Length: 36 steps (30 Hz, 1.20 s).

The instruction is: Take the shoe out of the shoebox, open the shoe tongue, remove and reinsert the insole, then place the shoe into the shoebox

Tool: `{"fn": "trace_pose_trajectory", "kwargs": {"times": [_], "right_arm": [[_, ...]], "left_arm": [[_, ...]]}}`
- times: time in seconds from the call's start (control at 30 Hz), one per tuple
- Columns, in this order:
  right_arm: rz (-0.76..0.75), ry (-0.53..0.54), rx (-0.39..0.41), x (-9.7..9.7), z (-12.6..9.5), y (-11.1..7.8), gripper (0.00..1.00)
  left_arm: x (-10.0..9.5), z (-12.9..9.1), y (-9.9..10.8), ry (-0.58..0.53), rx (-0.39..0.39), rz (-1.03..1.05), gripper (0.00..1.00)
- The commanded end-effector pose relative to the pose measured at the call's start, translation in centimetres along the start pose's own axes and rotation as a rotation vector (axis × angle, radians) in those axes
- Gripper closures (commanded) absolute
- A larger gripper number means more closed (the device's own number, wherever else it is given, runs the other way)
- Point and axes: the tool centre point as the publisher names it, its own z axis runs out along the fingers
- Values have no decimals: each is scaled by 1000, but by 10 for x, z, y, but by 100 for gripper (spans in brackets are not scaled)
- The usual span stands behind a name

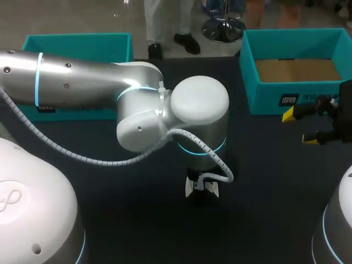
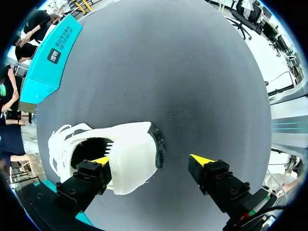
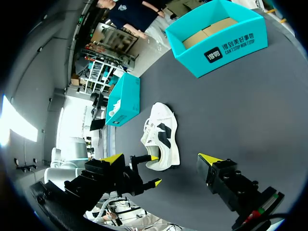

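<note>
a: what is taking up the most room?
b: the dark counter (image 1: 264, 192) is filling the scene. my left arm (image 1: 77, 77) is coming in from the left and stretching across to the middle, with its wrist pointing down.
a: and the boxes?
b: an open teal shoebox (image 1: 264, 99) is sitting at the far right corner, showing only its brown cardboard floor. a second teal box (image 1: 77, 37) is standing at the far left, partly behind the arm.
a: so where is the shoe lying?
b: the white shoe (image 2: 130, 159) is lying out on the counter near the middle, well apart from both boxes and directly under the left end effector (image 2: 151, 160). its mouth is facing up toward the wrist. its laces (image 2: 60, 139) are fanning out at the end away from the heel, and a black patch (image 2: 156, 144) is marking the heel.
a: is the left end effector grasping it?
b: no, it is standing released. one finger (image 2: 98, 163) is sitting at the rim of the shoe's mouth. the other finger (image 2: 207, 166) is hanging over bare counter beyond the heel, not touching the shoe.
a: and the right one?
b: the right end effector (image 1: 299, 126) is hovering at the right edge, just in front of the open shoebox. its fingers are spreading wide and holding nothing, and it is facing the shoe from well apart.
</note>
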Motion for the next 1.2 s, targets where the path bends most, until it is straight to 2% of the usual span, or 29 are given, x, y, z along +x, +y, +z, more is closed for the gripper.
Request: {"fn": "trace_pose_trajectory", "kwargs": {"times": [0.03, 0.27, 0.43, 0.57, 0.6, 0.83, 0.93, 1.07, 1.13, 1.17, 1.2], "right_arm": [[1, -2, -1, 0, 0, -1, 0], [1, -2, -1, 0, 0, -1, 0], [1, -2, -1, 0, 0, -1, 0], [1, -2, -1, 0, 0, -1, 0], [1, -2, -1, 0, 0, -1, 0], [1, -2, -1, 0, 0, -1, 0], [1, -2, -1, 0, 0, -1, 0], [1, -2, -1, 0, 0, -1, 0], [1, -2, -1, 0, 0, -1, 0], [1, -2, -1, 0, 0, -1, 0], [1, -2, -1, 0, 0, -1, 0]], "left_arm": [[-3, 13, -5, 1, -17, -5, 13], [-4, 24, -9, 7, -30, -12, 16], [0, 25, -13, 8, -24, -23, 27], [0, 26, -13, 7, -24, -36, 42], [-1, 26, -12, 6, -24, -38, 49], [-2, 27, -9, 4, -30, -43, 53], [-3, 29, -9, 11, -32, -44, 60], [-4, 27, -9, 17, -26, -43, 82], [-3, 25, -9, 17, -21, -38, 88], [-2, 24, -9, 16, -20, -38, 95], [-2, 23, -9, 16, -19, -34, 98]]}}
